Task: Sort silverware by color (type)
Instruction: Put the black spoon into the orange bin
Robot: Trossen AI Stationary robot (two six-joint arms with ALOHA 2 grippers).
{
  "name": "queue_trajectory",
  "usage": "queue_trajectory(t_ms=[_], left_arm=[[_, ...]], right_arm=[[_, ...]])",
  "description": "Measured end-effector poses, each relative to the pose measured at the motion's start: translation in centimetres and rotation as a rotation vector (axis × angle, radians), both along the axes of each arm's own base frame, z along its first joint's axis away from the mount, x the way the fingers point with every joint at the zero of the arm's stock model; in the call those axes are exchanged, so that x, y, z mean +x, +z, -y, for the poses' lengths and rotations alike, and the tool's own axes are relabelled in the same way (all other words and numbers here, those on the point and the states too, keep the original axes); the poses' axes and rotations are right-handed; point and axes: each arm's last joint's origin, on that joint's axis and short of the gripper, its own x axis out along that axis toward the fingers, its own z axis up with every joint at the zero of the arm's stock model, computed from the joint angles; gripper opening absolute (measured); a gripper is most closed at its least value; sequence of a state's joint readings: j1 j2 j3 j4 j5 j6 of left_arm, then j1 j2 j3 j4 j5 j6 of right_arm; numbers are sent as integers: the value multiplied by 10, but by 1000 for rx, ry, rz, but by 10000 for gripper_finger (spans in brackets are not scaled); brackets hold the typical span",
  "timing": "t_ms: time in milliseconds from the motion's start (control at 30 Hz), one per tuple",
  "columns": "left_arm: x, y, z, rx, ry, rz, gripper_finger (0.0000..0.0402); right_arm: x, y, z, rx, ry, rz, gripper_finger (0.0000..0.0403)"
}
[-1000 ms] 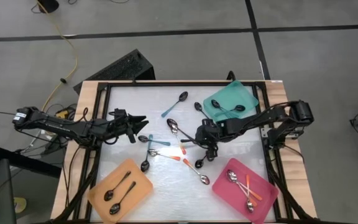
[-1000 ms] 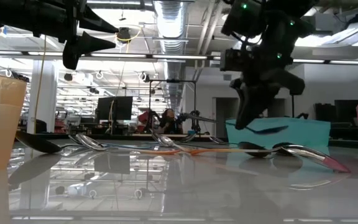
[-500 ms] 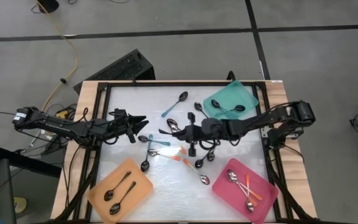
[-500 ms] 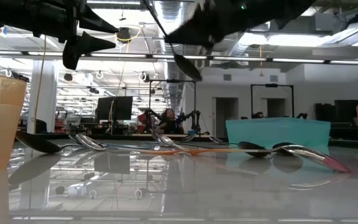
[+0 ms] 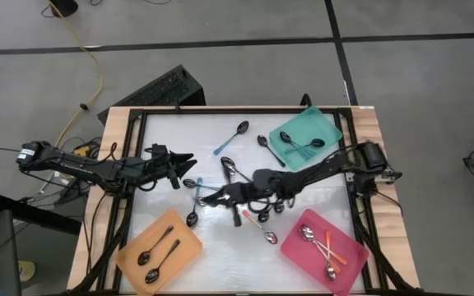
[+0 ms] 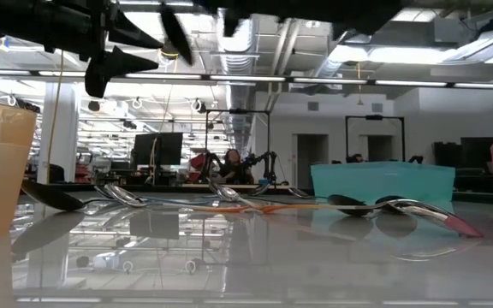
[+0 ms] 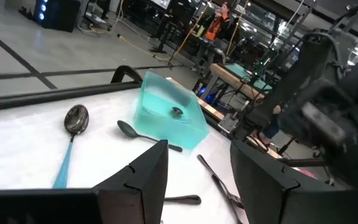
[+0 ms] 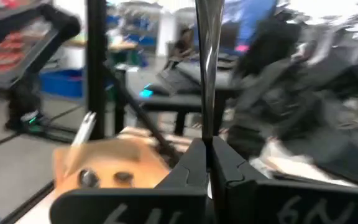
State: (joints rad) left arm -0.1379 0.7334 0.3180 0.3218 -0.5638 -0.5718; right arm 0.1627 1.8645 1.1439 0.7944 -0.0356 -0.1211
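My right gripper (image 5: 223,195) reaches level over the table's middle, shut on an all-metal spoon (image 8: 205,74). In the low view the spoon's bowl (image 6: 175,32) shows high above the table. My left gripper (image 5: 183,159) hovers open at the table's left (image 7: 197,180), holding nothing. Loose silverware lies flat mid-table: a teal-handled spoon (image 5: 233,136), a dark spoon (image 5: 266,146), an orange-handled spoon (image 5: 257,224) and a dark spoon (image 5: 192,218). The orange tray (image 5: 179,251), the pink tray (image 5: 348,247) and the teal tray (image 5: 327,127) each hold spoons. My right gripper pinches the spoon's handle (image 8: 207,140) between its two fingertips. The fingers come level from the table's right and lie along the spoon. The spoon sticks out ahead of them toward the table's left, bowl end farthest, lifted clear of the table.
A black frame (image 5: 220,111) runs around the white tabletop. The three trays sit at the near left, near right and far right corners. Bare white surface lies along the far left and between the orange and pink trays. A black box stands on the floor beyond the table.
My right gripper has risen from the tabletop near the middle and gone toward the table's left edge. It has tipped from pointing down to level. It stays shut on the spoon, which has come up clear of the table.
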Motion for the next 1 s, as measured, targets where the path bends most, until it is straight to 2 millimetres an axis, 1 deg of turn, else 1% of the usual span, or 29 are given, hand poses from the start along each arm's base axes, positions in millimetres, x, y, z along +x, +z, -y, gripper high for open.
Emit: queue_trajectory(t_ms=[133,233,367,467,567,700,900,1000], left_arm=[[0,0,1,-14,-19,6,157],[0,0,1,-18,-43,5,157],[1,0,2,-21,-71,2,157],[1,-2,2,-22,-86,-12,157],[0,-4,2,-39,-84,-31,157],[0,-7,2,-54,-81,-50,157],[-1,-9,2,-61,-78,-77,157],[-1,-10,2,-67,-77,-79,157]], right_arm=[[31,2,-14,-5,114,26,7],[55,4,-22,-16,201,11,7],[84,-5,-36,-30,307,-57,7],[101,-11,-48,-46,371,-95,7],[116,-15,-54,-54,427,-110,7],[130,-23,-61,-62,497,-108,8],[145,-26,-59,-64,584,-76,8],[150,-31,-57,-65,617,-66,8]])
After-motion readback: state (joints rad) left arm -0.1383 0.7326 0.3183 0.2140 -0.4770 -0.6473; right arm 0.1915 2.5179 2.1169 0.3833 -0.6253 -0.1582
